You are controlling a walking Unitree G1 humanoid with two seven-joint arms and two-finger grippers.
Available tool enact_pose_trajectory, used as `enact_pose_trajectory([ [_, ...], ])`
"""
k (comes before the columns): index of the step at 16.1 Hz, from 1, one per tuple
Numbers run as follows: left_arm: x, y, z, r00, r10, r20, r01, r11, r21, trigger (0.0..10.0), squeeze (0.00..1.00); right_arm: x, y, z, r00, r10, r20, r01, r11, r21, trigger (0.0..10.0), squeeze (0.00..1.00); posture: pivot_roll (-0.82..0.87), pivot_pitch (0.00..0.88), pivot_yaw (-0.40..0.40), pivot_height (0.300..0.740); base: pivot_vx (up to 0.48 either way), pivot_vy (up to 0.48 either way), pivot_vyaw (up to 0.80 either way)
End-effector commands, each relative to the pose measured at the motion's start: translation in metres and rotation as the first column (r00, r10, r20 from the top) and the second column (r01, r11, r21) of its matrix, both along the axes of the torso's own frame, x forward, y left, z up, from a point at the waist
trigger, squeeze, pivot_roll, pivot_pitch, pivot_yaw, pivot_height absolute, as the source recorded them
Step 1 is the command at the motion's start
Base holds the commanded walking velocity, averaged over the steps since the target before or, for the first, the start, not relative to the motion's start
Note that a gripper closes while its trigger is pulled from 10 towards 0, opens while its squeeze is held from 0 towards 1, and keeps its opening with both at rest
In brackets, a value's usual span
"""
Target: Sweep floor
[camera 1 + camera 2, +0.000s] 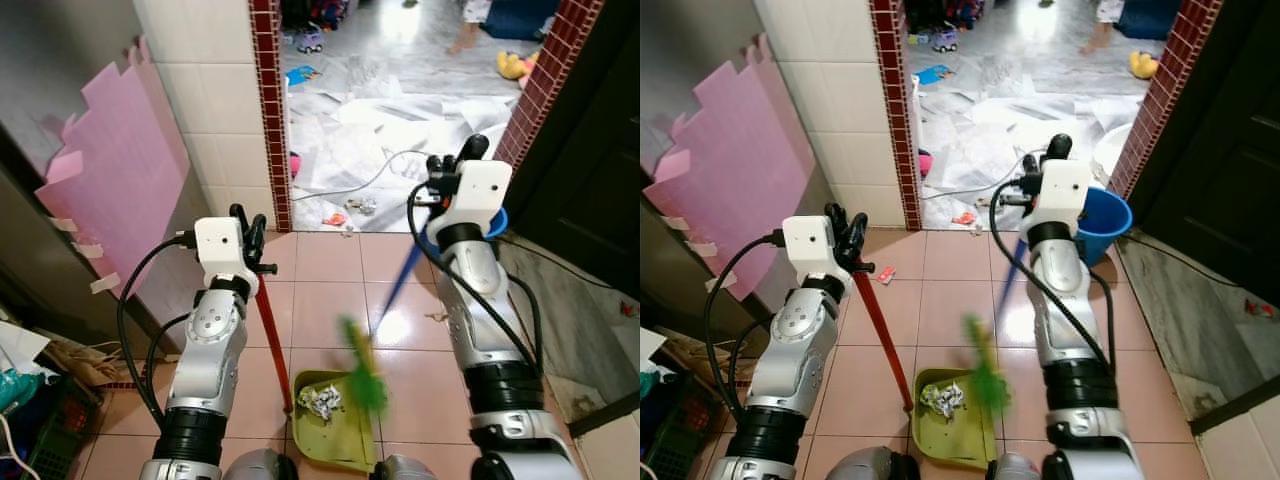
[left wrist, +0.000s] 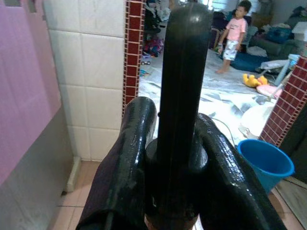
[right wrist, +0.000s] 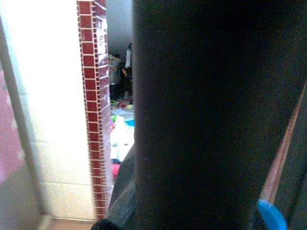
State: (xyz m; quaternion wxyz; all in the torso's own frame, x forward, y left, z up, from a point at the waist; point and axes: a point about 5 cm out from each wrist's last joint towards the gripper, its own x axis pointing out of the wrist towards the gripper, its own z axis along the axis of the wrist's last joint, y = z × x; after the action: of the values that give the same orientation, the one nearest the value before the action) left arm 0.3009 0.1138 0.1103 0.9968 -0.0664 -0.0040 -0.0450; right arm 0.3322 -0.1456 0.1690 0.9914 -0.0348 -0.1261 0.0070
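Here the left tool (image 1: pixel 250 232) clamps the red dustpan pole (image 1: pixel 272 335) (crumpled foil (image 1: pixel 320 402) inside), the right tool (image 1: pixel 452 160) a blue-handled broom (image 1: pixel 400 283).

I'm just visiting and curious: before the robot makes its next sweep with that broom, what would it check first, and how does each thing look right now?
1. Left hand shut on the red dustpan handle: ok.
2. Right hand shut on the blue broom handle: ok.
3. Green dustpan flat on the tiles: ok.
4. Crumpled foil inside the pan: ok.
5. Green broom head steady: cannot tell, blurred.
6. Litter near the doorway not yet swept: not ok.
7. Person far from the broom: ok.
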Motion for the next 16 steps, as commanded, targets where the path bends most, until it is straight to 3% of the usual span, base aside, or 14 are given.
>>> enact_pose_trajectory([
  [1, 0.004, -0.002, 0.025, 0.994, 0.003, 0.106, -0.002, 1.000, -0.015, 10.0, 0.00, -0.004, 0.001, 0.020, 0.993, 0.002, 0.121, 0.010, 0.995, -0.099, 10.0, 0.00, -0.06, 0.000, 0.039, 0.740, 0.000, 0.000, 0.00],
  [2, 0.004, -0.005, 0.029, 0.993, -0.013, 0.118, 0.016, 0.999, -0.027, 10.0, 0.00, -0.008, -0.002, 0.023, 0.988, -0.010, 0.153, 0.034, 0.988, -0.152, 10.0, 0.00, -0.06, 0.000, 0.040, 0.740, 0.000, 0.000, 0.00],
  [7, 0.005, -0.004, 0.043, 0.987, 0.006, 0.163, 0.004, 0.998, -0.065, 10.0, 0.00, -0.019, -0.008, 0.011, 0.990, -0.014, 0.144, 0.045, 0.976, -0.213, 10.0, 0.00, -0.06, 0.000, 0.047, 0.740, 0.000, 0.000, 0.00],
  [11, 0.010, -0.005, 0.072, 0.970, 0.008, 0.242, 0.017, 0.995, -0.100, 10.0, 0.00, -0.024, -0.010, 0.004, 0.991, -0.029, 0.131, 0.060, 0.969, -0.240, 10.0, 0.00, -0.06, 0.000, 0.055, 0.740, 0.372, 0.000, 0.00],
  [16, 0.015, -0.005, 0.088, 0.962, 0.017, 0.273, 0.019, 0.991, -0.130, 10.0, 0.00, -0.022, -0.015, -0.003, 0.994, -0.058, 0.097, 0.081, 0.964, -0.255, 10.0, 0.00, -0.07, 0.000, 0.057, 0.740, 0.468, 0.000, -0.75],
])
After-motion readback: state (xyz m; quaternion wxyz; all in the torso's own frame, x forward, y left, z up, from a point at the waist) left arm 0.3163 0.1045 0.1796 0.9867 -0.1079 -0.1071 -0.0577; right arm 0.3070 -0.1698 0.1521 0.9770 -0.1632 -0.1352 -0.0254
